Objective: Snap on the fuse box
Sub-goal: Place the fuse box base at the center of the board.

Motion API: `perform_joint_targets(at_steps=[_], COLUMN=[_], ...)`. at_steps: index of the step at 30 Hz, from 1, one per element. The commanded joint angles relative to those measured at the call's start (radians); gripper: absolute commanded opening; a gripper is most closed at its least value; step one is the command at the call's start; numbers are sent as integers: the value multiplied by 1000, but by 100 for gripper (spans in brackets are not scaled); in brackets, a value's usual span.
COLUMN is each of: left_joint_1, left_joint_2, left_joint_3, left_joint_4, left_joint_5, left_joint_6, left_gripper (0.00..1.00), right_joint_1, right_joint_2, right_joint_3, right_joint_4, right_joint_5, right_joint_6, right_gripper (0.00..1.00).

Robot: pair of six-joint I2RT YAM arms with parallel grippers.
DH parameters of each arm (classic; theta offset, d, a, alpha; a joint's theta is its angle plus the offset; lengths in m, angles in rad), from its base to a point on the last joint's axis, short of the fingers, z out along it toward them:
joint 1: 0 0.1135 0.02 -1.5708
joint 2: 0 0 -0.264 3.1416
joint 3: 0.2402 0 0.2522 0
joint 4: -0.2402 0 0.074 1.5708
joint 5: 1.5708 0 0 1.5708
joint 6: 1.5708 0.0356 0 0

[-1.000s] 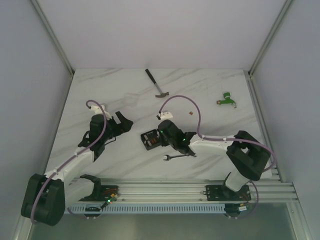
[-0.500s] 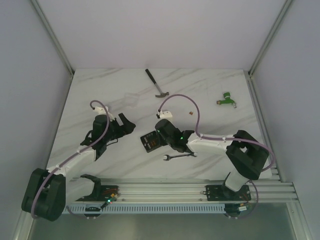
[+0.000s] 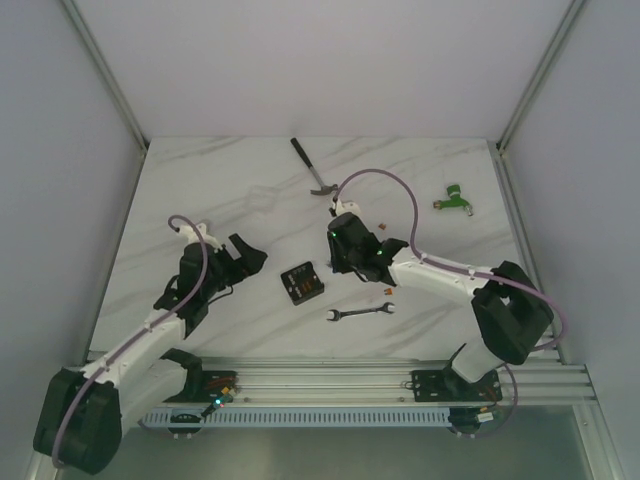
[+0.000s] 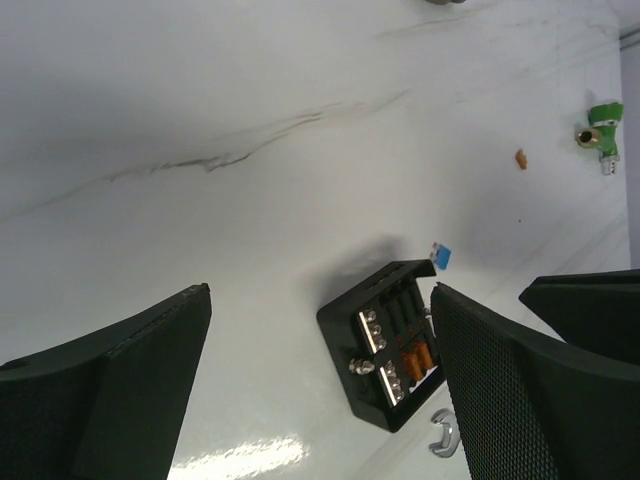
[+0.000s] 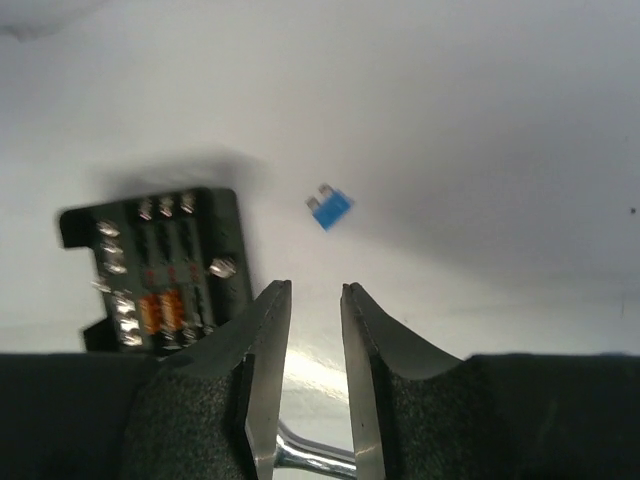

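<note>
Fuse box [image 3: 302, 283] flat on the marble surface [image 3: 200, 190], open side up, between the two grippers and touched by neither.
Inside, rows of metal terminals and a few orange fuses; a loose blue fuse [image 5: 329, 208] just beside one corner, not touching. Open-ended wrench [image 3: 360, 312] near, on the side toward the arm bases. Right gripper [image 3: 334, 264] hovering just right of the box, jaws slightly apart, nothing between them. Left gripper [image 3: 245, 250] off to the left, spread wide, empty, pointed toward the box. Farther back, a claw hammer [image 3: 314, 168] and, at the far right, a green fitting [image 3: 455, 198], both well apart from the box.
</note>
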Motion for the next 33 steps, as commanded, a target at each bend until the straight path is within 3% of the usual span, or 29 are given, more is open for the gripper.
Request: perform_joint_targets(at_steps=[1, 8, 11, 17, 33], left_joint_1=[-4, -12, -24, -50, -169], left_joint_2=[-54, 1, 42, 146, 395], left_joint_3=[-46, -21, -12, 59, 178], left_joint_4=[-39, -43, -41, -39, -10], left_joint_5=[-27, 41, 33, 70, 78], left_joint_6=[5, 13, 14, 38, 43], left_gripper=[100, 100, 100, 100, 100], right_joint_1=[-7, -151, -238, -297, -335], right_joint_2=[-4, 16, 72, 205, 394], right_joint_3=[-79, -62, -16, 74, 156], right_joint_4=[-16, -17, 7, 82, 187], right_joint_5=[41, 138, 155, 233, 372], right_joint_6=[-61, -144, -121, -61, 27], right_gripper=[34, 38, 49, 62, 65])
